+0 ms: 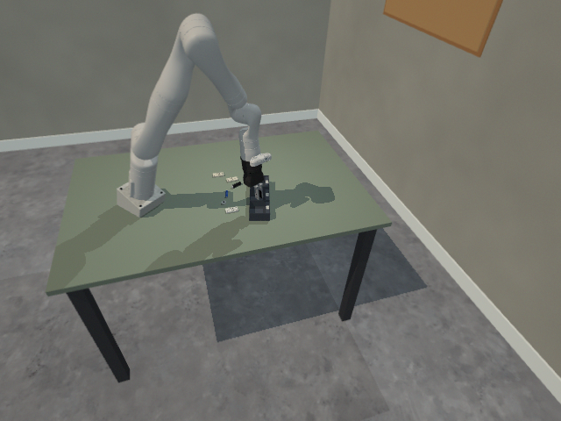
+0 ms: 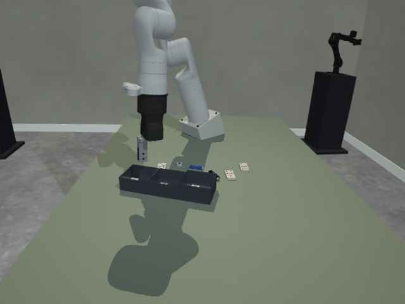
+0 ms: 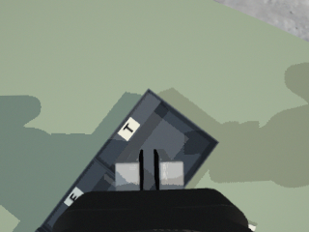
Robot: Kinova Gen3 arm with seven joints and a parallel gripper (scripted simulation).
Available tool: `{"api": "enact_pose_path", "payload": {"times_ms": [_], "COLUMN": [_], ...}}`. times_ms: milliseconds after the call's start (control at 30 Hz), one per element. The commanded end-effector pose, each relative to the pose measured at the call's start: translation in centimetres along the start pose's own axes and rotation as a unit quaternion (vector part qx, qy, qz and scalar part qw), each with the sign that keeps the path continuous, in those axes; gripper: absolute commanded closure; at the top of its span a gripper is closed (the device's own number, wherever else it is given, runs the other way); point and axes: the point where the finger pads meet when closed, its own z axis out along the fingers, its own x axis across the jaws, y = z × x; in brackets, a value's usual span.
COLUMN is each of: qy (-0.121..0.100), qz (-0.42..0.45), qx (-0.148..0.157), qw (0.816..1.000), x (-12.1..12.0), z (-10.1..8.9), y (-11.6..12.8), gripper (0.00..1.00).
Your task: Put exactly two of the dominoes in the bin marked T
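Jaws nearly closed, gripping nothing, hover above T compartment (image 3: 129,130) of 3-part bin (image 2: 196,193). Contents unclear, possibly none. 3 dominoes (image 2: 230,174) lie on desk (image 2: 261,228) beside bin.

dominoes (image 2: 230,174): 3, cream, dotted, lying flat outside | T bin (image 3: 129,130): dark, upright, end compartment

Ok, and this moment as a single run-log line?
arm: grey two-finger gripper above end compartment marked T, nearly shut, load unclear | bins: dark three-compartment tray on green table | outside: three cream dominoes on table
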Motion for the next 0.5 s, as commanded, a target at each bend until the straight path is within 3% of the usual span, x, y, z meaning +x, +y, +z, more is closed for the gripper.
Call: {"api": "enact_pose_path", "payload": {"times_ms": [0,200,400,467], "qy": [0.006,0.003,0.002,0.002], "qz": [-0.077,-0.206,-0.331,-0.331], "qx": [-0.015,-0.014,-0.015,-0.015], "qw": [0.997,0.978,0.944,0.944], "x": [0.30,0.30,0.30,0.30], "z": [0.04,0.04,0.04,0.04], "y": [-0.44,-0.45,-0.45,-0.45], "gripper": [0.69,0.69,0.69,0.69]}}
